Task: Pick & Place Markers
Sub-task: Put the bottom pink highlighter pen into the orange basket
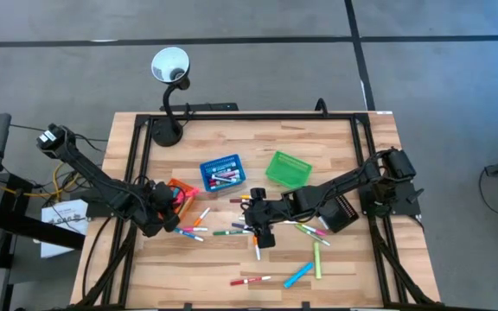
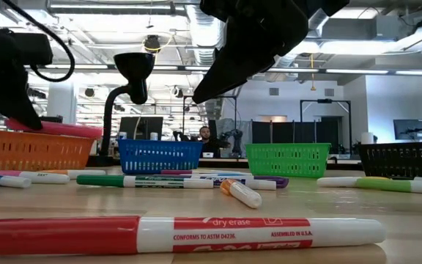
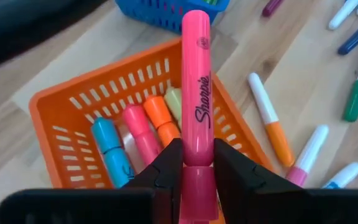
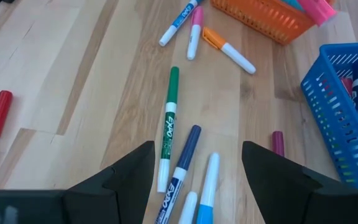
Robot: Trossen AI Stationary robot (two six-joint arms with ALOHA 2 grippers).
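Observation:
My left gripper [image 3: 197,157] is shut on a pink highlighter marker [image 3: 196,81], over the orange basket [image 3: 61,109] at the table's left. Several highlighters lie in that basket. In the high view my left gripper [image 1: 164,206] sits beside the orange basket [image 1: 182,188]. My right gripper [image 4: 197,155] hangs open above loose markers at mid-table, among them a green one [image 4: 169,127] and a dark blue one [image 4: 183,169]. It touches none of them. In the high view my right gripper [image 1: 262,231] is near the table's middle. More markers lie flat across the table. My left gripper pinches the pink highlighter between its two fingers, on the barrel near one end [image 3: 197,163]. The marker runs on along the fingers and sticks out past their tips. It is held slanting over the orange basket, its free end [image 2: 86,130] close above the rim [image 2: 42,134].
A blue basket [image 1: 221,173] with markers and a green basket [image 1: 288,168] stand at the far middle. A black basket [image 1: 341,213] lies under my right arm. A lamp [image 1: 169,69] stands at the far left. A red-capped marker [image 2: 174,233] lies near the front edge.

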